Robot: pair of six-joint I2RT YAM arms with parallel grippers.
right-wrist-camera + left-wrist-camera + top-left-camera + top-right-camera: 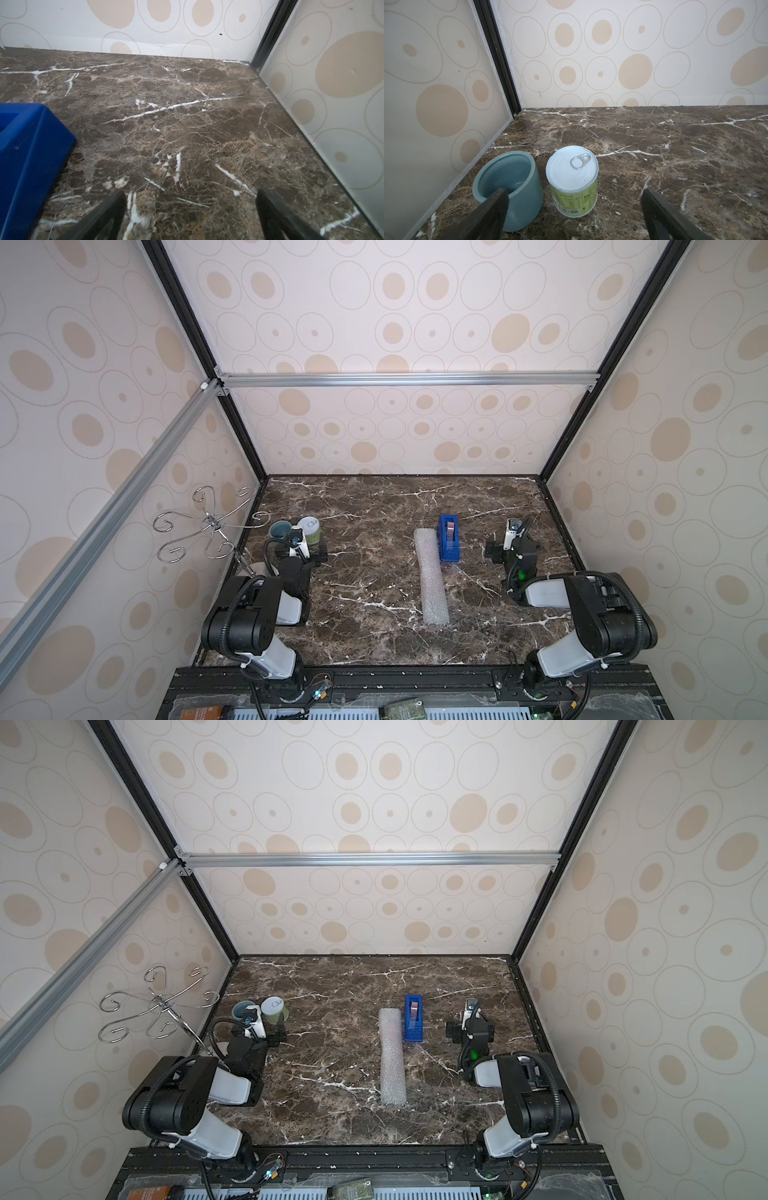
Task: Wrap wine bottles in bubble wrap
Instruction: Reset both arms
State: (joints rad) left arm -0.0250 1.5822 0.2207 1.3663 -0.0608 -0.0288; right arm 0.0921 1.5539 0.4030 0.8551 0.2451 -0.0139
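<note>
**Left gripper (pixel 300 552) and right gripper (pixel 512 550): both spread wide, both empty**

Rolled into a long whitish tube, the bubble wrap (pixel 432 576) lies on the marble table (pixel 365 506), running from the near side toward the back wall. Whether the bottle sits inside is hard to tell through the cloudy film.

A blue tape dispenser (pixel 450 543) stands just beside the tube's far half, between it and the right gripper. That gripper sits apart from both. Its wrist view shows only bare table between the black fingers (pixel 108 216).

The left gripper is well apart from the tube on the other side, near the left wall. Its fingers (pixel 492 209) grasp nothing. A green-and-white can (pixel 572 180) stands just ahead of the tips, with a teal cup (pixel 508 185) beside it.
</note>
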